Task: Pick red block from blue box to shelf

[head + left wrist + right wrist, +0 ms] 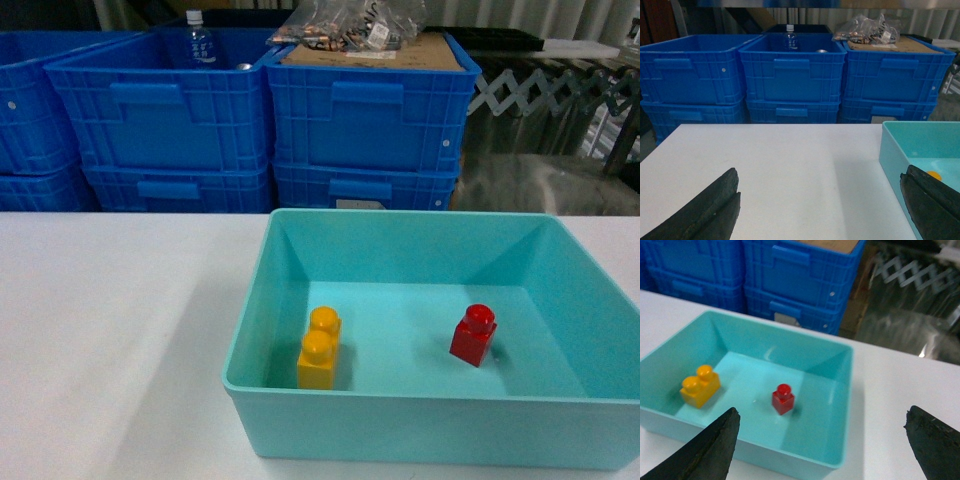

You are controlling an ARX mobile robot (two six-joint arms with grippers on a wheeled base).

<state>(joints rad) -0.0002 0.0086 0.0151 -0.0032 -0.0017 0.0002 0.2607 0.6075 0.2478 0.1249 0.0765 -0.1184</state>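
White table (110, 330): the broad surface before me, carrying the blue box near its front edge, toward my right.

Crates (260, 110): royal-blue ribbed crates stacked two high in a row behind the table. A bottle (199, 42) stands in one upper crate; a bag (350, 22) of small parts lies on cardboard (420, 50) over the crate to its right.

Blue box (420, 415): a turquoise tub, open-topped, upright on the table. My head view looks down into it; my left wrist view catches only its left side at the right margin.

My left pincer (820, 212): spread wide, its two dark fingers (705, 212) at opposite lower corners of the wrist view, nothing between them but bare table. The right-hand finger overlaps the box's rim in that view.

My right pincer (822, 442): likewise spread wide and holding nothing, fingers (710, 450) at the lower corners of its view, poised in front of the box.

Orange brick (319, 348): two studs, lying on the box floor at left, near the front wall.

Red block (474, 335): one stud, sitting slightly tilted on the box floor right of centre, well apart from the orange brick and touched by neither pincer.
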